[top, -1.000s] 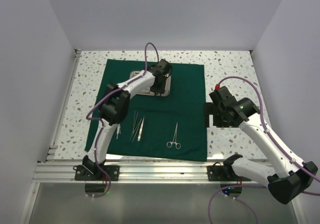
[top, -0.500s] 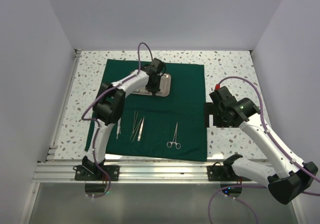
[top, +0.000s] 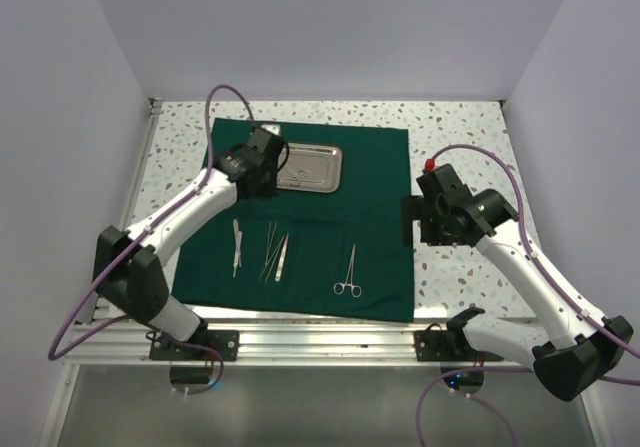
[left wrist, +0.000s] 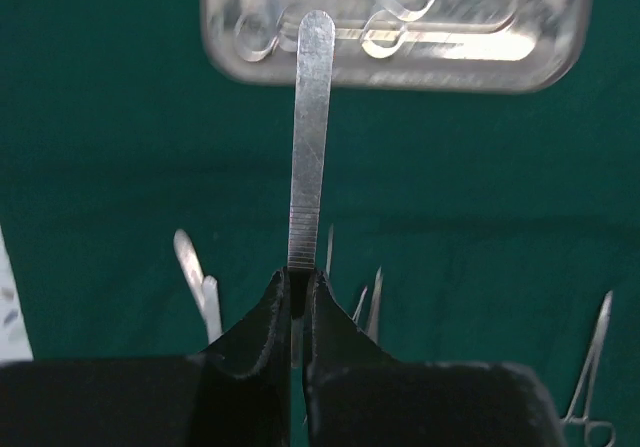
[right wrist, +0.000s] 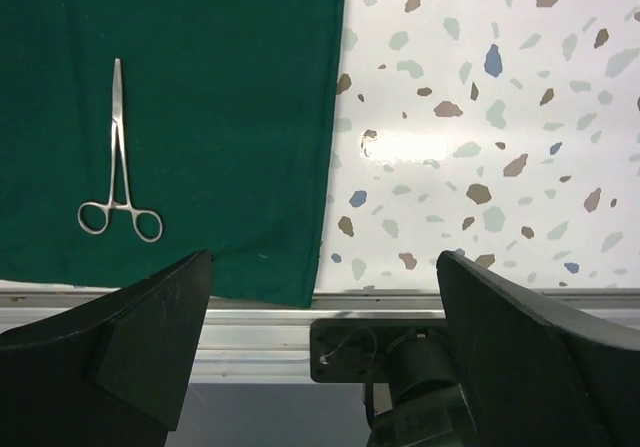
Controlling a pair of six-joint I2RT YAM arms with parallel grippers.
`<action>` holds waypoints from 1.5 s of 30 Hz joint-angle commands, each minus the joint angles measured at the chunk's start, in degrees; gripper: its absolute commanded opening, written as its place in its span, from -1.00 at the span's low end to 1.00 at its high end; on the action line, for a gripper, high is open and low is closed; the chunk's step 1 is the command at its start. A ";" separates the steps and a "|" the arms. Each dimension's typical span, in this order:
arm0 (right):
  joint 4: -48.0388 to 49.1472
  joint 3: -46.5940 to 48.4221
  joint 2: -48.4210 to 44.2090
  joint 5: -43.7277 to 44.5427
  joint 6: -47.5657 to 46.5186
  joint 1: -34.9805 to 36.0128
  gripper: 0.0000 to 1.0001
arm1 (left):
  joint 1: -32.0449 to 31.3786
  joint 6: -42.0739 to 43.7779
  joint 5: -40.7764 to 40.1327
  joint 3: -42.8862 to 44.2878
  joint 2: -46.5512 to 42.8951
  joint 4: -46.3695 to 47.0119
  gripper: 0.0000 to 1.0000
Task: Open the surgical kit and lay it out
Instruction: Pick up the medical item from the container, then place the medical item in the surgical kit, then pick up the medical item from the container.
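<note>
Both arms (top: 190,202) on my feed are white shells with black joints — a purple cable (top: 209,117) trails behind the left black two-finger pincer (left wrist: 297,279), another behind the right black pincer (right wrist: 325,347), beside a small red cap (top: 432,168).

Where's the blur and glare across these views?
Left wrist: steel tray is soft and glary, while the flat handle in the left hand is sharp. Right wrist: white hotspots on the terrazzo table, forceps crisp. Top external: evenly lit.
</note>
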 commanded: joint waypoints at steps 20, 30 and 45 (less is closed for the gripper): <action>5.28 0.88 4.16 -4.00 -3.96 -0.19 0.97 | 7.62 -5.68 0.78 -22.63 -10.41 -2.99 -0.03; 2.03 5.09 7.23 -1.72 -0.18 -0.10 0.97 | 11.23 2.31 2.62 11.38 16.79 -0.97 -0.19; -7.19 12.92 13.39 3.38 5.98 -0.10 0.96 | 14.22 1.97 5.00 53.08 49.80 -1.85 -0.32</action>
